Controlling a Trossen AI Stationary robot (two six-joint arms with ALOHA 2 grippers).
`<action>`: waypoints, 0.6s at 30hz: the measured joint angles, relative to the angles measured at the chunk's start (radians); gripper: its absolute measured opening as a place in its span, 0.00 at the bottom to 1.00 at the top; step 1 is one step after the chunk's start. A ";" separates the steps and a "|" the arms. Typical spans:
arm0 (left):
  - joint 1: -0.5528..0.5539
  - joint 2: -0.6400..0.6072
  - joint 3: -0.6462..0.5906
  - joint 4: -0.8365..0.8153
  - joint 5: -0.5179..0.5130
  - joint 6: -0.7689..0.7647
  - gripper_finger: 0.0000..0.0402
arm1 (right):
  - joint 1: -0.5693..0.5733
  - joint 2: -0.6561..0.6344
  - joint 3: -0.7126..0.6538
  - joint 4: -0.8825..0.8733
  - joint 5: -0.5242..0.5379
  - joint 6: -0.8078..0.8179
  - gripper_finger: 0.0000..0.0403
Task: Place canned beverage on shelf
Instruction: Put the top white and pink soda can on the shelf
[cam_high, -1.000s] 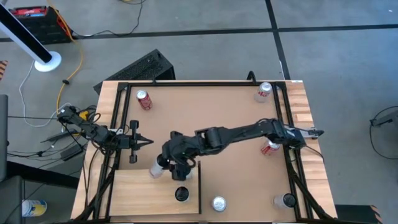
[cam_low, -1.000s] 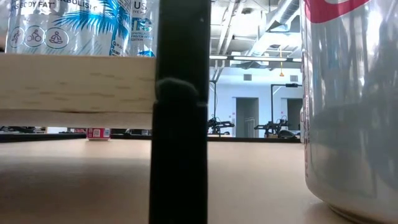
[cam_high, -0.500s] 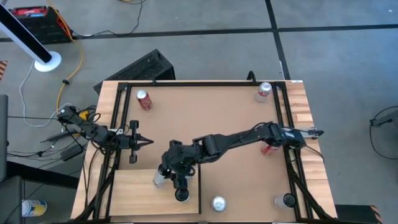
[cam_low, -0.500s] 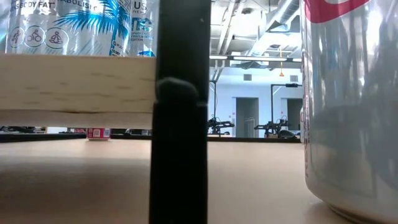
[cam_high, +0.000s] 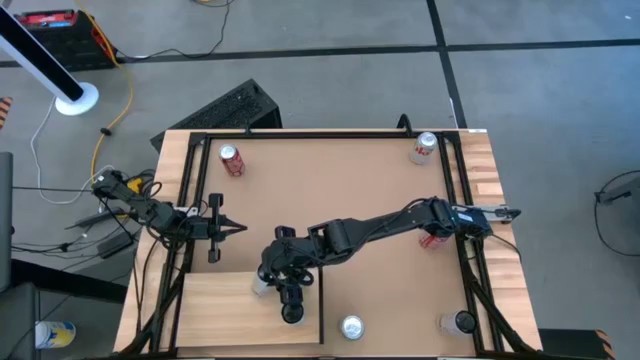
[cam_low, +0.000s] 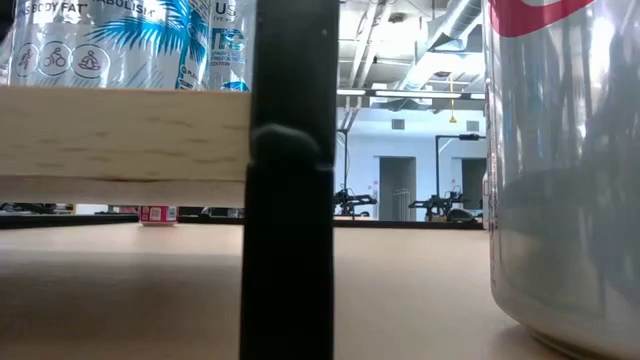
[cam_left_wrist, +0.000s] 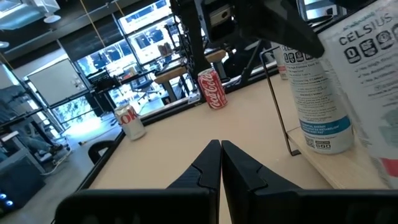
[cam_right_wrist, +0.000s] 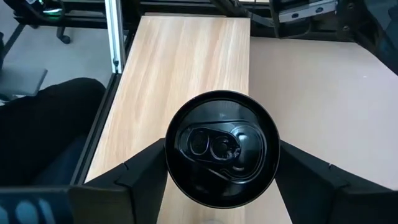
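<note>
Pale grained wood shelf (cam_right_wrist: 180, 68)

Between the right gripper's (cam_right_wrist: 222, 163) dark fingers sits a can (cam_right_wrist: 222, 149) with a glossy black top. Beneath and ahead of it runs the shelf (cam_right_wrist: 174, 74), pale wood with fine grain. Beyond the left gripper's (cam_left_wrist: 220, 147) black tips stand a red cola can (cam_left_wrist: 211, 89) and a white-and-red one (cam_left_wrist: 129, 118).
</note>
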 joint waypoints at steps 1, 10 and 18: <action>0.000 0.000 0.000 0.000 0.000 0.000 0.00 | 0.000 0.000 0.000 0.002 0.000 0.000 0.72; 0.000 0.000 0.000 -0.001 0.002 0.000 0.00 | 0.000 0.000 0.002 0.004 -0.002 -0.001 0.79; 0.000 0.000 0.000 -0.001 0.002 0.000 0.00 | 0.000 -0.003 0.002 0.010 -0.003 -0.009 0.79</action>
